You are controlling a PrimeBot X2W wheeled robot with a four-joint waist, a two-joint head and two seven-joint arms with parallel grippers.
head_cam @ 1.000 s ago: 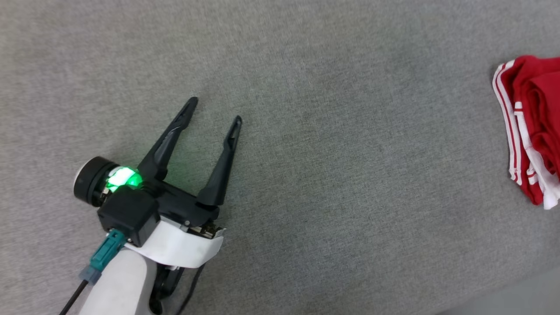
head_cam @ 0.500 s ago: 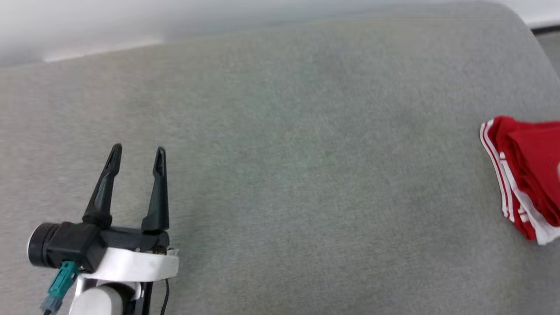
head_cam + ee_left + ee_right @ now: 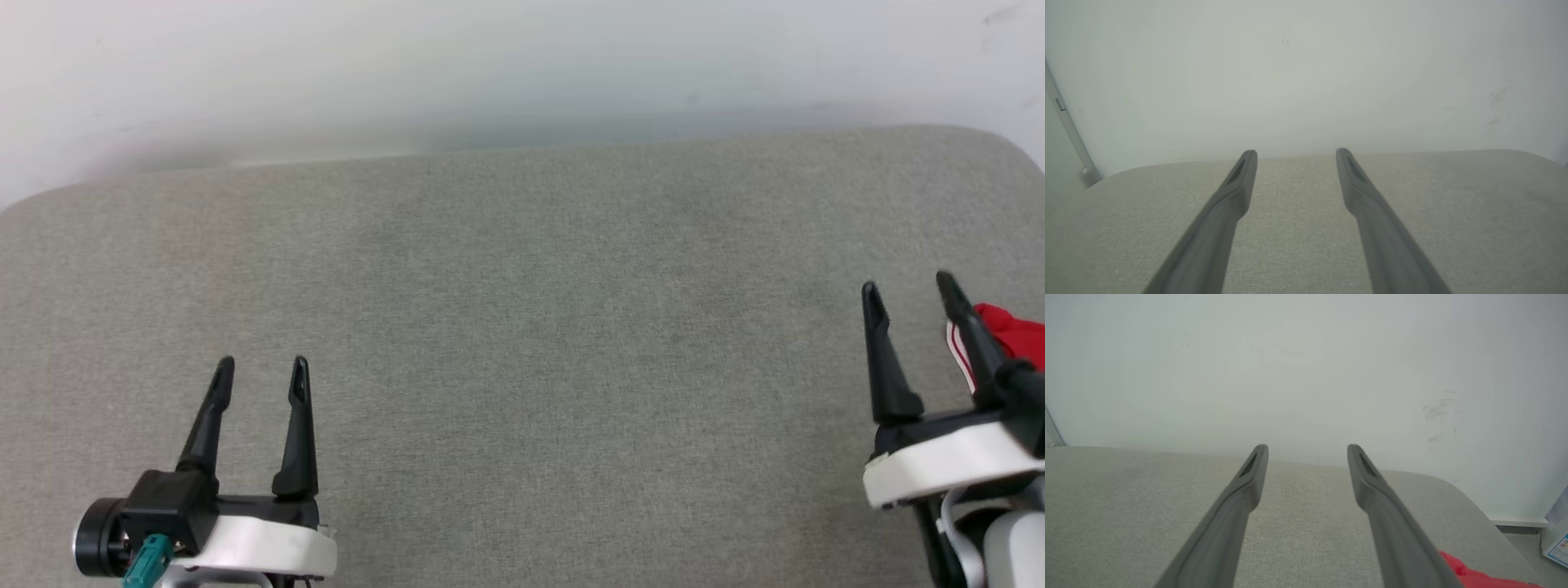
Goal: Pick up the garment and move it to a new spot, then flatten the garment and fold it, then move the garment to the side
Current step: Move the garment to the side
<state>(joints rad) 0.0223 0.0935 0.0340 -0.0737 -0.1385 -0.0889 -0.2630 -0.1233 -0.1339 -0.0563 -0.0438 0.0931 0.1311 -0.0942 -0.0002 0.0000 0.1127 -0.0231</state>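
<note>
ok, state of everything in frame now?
left claw: open, empty.
right claw: open, empty.
garment: ungripped, lying at the right edge of the grey surface, partly hidden behind a finger.

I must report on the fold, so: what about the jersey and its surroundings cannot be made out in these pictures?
- Jersey, head view: partly behind the right hand, mostly cut by the right edge; fold and lettering cannot be judged.
- Jersey, right wrist view: a red corner, cut by the bottom edge, partly behind a finger.
- Blue-printed item, right wrist view: cut by the right edge; print too small to read.
</note>
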